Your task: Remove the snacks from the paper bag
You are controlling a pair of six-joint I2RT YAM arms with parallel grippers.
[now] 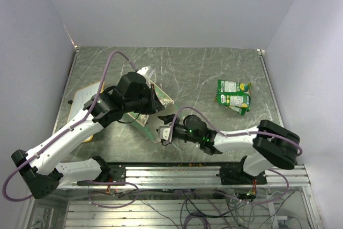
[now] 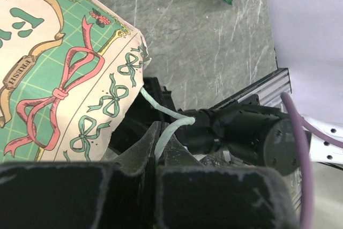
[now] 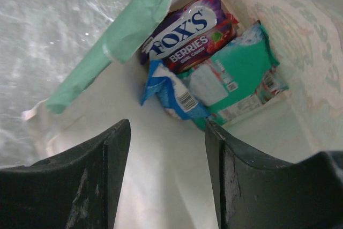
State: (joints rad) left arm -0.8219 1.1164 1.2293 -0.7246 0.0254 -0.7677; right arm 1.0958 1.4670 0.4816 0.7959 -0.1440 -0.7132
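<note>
The green paper bag (image 1: 163,100) hangs tilted from my left gripper (image 1: 156,105), which is shut on its thin string handle (image 2: 161,132). The printed side of the bag (image 2: 64,79) fills the upper left of the left wrist view. My right gripper (image 1: 162,133) is open at the bag's mouth and looks into the cream inside (image 3: 161,186). Three snacks lie at the bottom: a magenta-purple packet (image 3: 187,33), a blue-and-white packet (image 3: 174,92) and a green one (image 3: 236,73). The right gripper (image 3: 166,148) is short of them and holds nothing. More green-and-white snacks (image 1: 233,96) lie on the table to the right.
The yellow-framed whiteboard (image 1: 79,98) lies at the left, partly under my left arm. Side walls border the grey marbled table (image 1: 203,73). The metal rail (image 1: 177,172) runs along the near edge.
</note>
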